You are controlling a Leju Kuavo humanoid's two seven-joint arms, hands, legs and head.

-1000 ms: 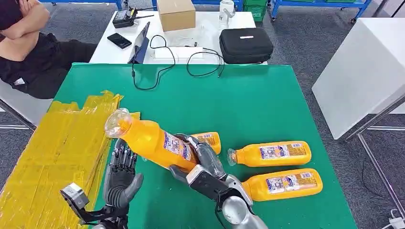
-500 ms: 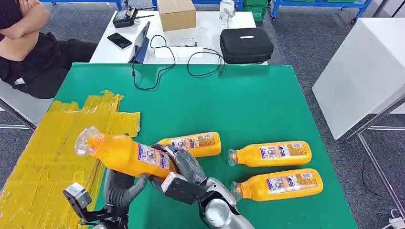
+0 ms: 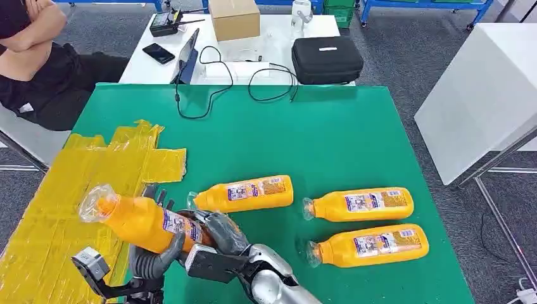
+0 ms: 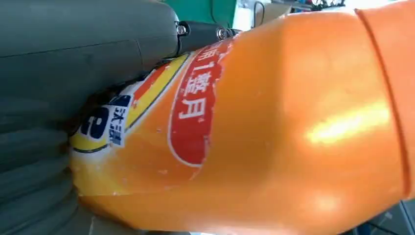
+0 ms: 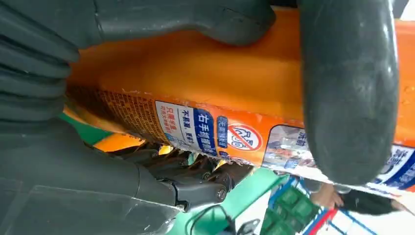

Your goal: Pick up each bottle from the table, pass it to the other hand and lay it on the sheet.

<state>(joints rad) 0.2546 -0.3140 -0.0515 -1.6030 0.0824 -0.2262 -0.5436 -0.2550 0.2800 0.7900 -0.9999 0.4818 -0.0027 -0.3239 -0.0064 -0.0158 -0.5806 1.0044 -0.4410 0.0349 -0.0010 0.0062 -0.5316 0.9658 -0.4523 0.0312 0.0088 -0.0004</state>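
Observation:
My right hand (image 3: 215, 231) grips an orange bottle (image 3: 142, 221) by its labelled body, its plastic-wrapped cap end out over the edge of the yellow sheet (image 3: 76, 190). In the right wrist view my fingers (image 5: 347, 93) wrap the bottle (image 5: 195, 83). My left hand (image 3: 155, 253) is under and behind the bottle. Its fingertips stand up past the bottle's far side and its thumb lies against the near side. The left wrist view has the bottle (image 4: 274, 127) close against the palm (image 4: 73, 58). Three more orange bottles (image 3: 244, 193) (image 3: 361, 204) (image 3: 370, 245) lie on the green table (image 3: 285, 133).
A person in black sits at the far left (image 3: 38, 63). Behind the green table a white table carries a black case (image 3: 326, 60), a cardboard box (image 3: 233, 19), a phone and cables. A white block (image 3: 481, 95) stands to the right.
My right hand has carried the bottle left and down, from above the table's middle into my left hand at the sheet's edge. The bottle that it hid is in plain sight now.

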